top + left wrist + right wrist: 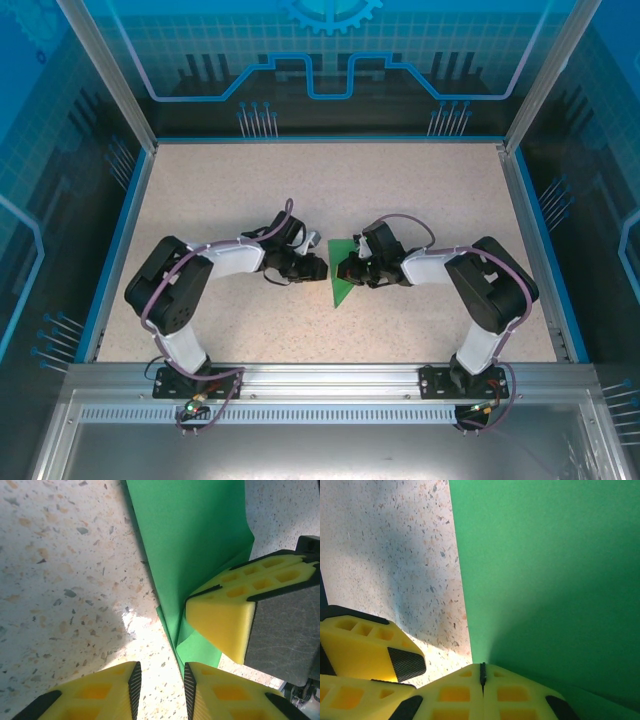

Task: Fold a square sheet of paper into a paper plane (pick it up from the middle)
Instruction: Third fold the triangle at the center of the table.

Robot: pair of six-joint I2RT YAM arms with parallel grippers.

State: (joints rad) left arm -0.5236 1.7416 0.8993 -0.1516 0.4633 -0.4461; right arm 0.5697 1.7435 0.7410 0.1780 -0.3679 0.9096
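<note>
Folded green paper [342, 282] at the middle of the table [200, 190], both grippers meeting there.
Your right gripper [482, 672] is pinched together on the paper's edge, and part of the sheet is lifted off the table. Your left gripper [162, 690] is low over the table, fingers slightly apart, with the folded tip just at their gap, not clamped.

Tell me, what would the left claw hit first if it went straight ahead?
Probably the folded edge of the green paper, just ahead of the left claw; the right claw pinching it sits slightly aside.
</note>
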